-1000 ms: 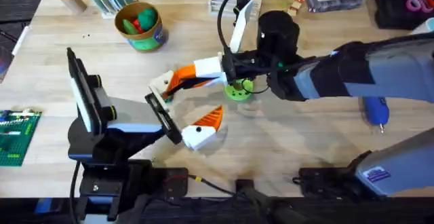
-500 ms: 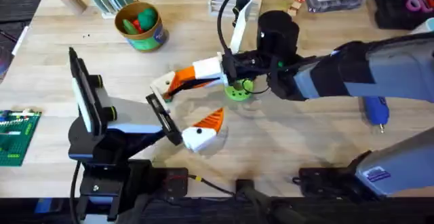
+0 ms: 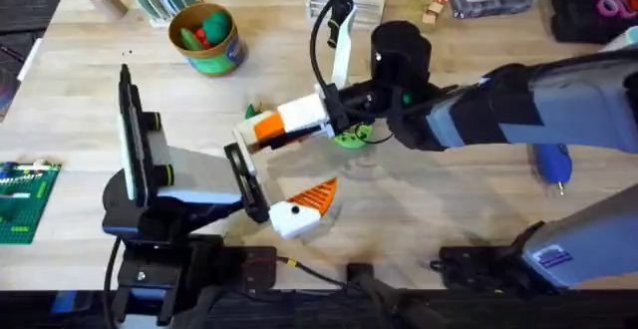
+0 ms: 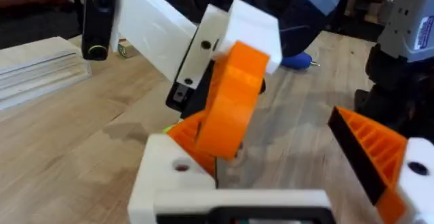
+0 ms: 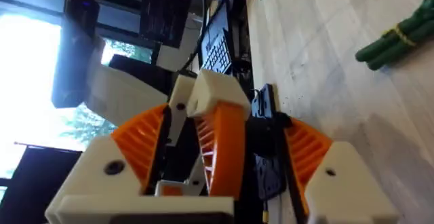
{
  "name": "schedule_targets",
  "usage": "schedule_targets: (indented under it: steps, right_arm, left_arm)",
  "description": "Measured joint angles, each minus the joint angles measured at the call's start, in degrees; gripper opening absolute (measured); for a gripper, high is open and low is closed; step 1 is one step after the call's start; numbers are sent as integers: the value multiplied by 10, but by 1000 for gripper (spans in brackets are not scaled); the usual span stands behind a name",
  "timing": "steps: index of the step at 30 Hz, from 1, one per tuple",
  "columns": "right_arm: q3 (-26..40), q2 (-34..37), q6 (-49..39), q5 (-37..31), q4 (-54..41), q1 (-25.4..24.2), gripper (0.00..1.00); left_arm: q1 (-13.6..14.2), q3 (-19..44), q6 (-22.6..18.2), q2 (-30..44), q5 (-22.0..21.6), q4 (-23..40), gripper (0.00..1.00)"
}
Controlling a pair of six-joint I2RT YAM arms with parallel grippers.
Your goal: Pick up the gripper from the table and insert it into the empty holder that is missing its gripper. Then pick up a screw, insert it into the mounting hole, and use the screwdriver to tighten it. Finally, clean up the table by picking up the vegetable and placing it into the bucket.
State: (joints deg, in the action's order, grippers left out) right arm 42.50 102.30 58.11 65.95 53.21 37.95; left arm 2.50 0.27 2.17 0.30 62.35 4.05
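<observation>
Change since earlier frame: right arm's gripper (image 3: 261, 130) rotated and rose slightly; left gripper (image 3: 304, 201) shifted toward 4 o'clock.
Right gripper: its white fingers were open around the left gripper's orange piece (image 3: 266, 126), seen in the left wrist view as a ribbed orange wedge (image 4: 230, 98).
Left gripper: fingers were spread apart, holding nothing; one carried an orange pad (image 4: 369, 149), the other was the white holder (image 4: 173, 176).
Key relation: the holder lay at the orange piece's 9 o'clock end in the overhead view; whether they touched could not be told. The wedge's long axis ran roughly 3 to 9 o'clock overhead.
Nearer arm: the left arm, which presented the holder.
Open room: bare table (image 3: 419, 209) lay at 3 o'clock of both grippers; a lime-green disc (image 3: 349, 135) sat close behind the right gripper.
Other task things: screwdriver (image 3: 553, 163) at 3 o'clock, bucket (image 3: 206, 38) at 11 o'clock, vegetable (image 5: 400, 34) on the table.
</observation>
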Motion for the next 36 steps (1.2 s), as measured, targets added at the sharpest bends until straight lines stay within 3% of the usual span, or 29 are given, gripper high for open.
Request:
schedule_targets:
  steps: [6, 36]
  right_arm:
    - [0, 0, -1, 2, 0, -9, 956]
    - [1, 0, -29, -25, -40, -137, 966]
  left_arm:
    - [0, 0, 0, 0, 0, 0, 993]
    - [0, 0, 0, 0, 1, 0, 993]
